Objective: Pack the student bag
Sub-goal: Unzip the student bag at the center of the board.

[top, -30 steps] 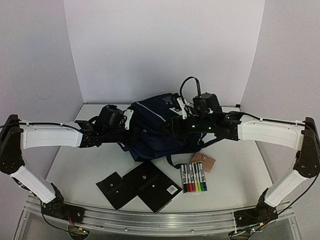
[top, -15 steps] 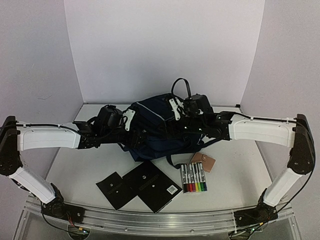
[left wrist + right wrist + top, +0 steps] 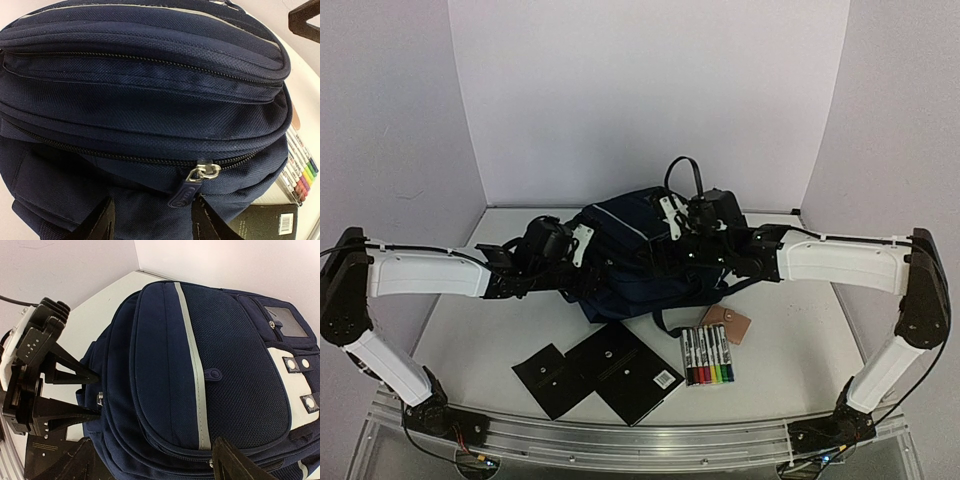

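Note:
The student bag [image 3: 638,252], a navy backpack with pale piping, lies mid-table on its back. My left gripper [image 3: 582,245] is at the bag's left end, open. In the left wrist view the bag [image 3: 145,100] fills the frame and the zipper pull [image 3: 192,184] of a closed zip hangs loose between my fingers [image 3: 102,226], close to the right one; the left gripper [image 3: 155,220] holds nothing. My right gripper [image 3: 672,218] hovers open above the bag's front pocket. In the right wrist view it [image 3: 155,465] spans the bag [image 3: 210,370], and the left gripper [image 3: 98,392] points at the pull [image 3: 100,399].
In front of the bag lie a pack of coloured markers [image 3: 707,357], a small brown wallet [image 3: 727,323], a black notebook [image 3: 625,370] and a smaller black square [image 3: 552,378]. My right gripper's dark cable [image 3: 685,170] loops up at the back.
My left gripper has opened, letting go of the zipper pull, and shifted slightly right. The right gripper has moved slightly left over the bag's top.

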Available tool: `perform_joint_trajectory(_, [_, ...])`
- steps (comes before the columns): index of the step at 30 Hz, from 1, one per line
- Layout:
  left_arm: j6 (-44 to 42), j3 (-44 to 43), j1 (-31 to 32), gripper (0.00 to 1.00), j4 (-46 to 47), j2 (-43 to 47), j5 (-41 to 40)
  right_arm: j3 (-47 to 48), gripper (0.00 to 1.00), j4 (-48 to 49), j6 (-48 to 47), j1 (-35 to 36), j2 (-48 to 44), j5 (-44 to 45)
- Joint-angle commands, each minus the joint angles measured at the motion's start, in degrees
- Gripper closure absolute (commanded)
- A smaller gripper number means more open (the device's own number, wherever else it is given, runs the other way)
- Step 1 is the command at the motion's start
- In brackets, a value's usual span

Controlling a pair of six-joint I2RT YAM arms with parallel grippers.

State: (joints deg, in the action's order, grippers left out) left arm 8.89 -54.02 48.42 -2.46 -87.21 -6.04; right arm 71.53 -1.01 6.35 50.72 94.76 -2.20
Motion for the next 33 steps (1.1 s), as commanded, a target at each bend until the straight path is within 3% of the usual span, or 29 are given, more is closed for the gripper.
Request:
perform_joint_trajectory(1, [-1.57, -3.32, 0.09, 0.5, 2.22, -0.73, 1.22, -0.84, 0.22, 2.47, 0.93, 0.06, -0.46, 0.33])
perform_joint_trajectory(13, [-2.65, -4.87, 0.08, 0.64, 6.19, -3.0, 3.33, -1.26, 0.22, 2.74, -0.29, 0.08, -0.26, -0.17])
perform_joint_trajectory(22, [-3.44, -4.8, 0.09, 0.99, 6.22, -2.11, 2.25, -1.66, 0.23, 2.73, -4.08, 0.95, -0.5, -1.82])
perform_joint_trajectory(33, [-3.22, -2.93, 0.09, 1.0, 4.42, 2.73, 0.86, 2.12, 0.24, 3.83, -17.66, 4.72, 4.52, 6.61])
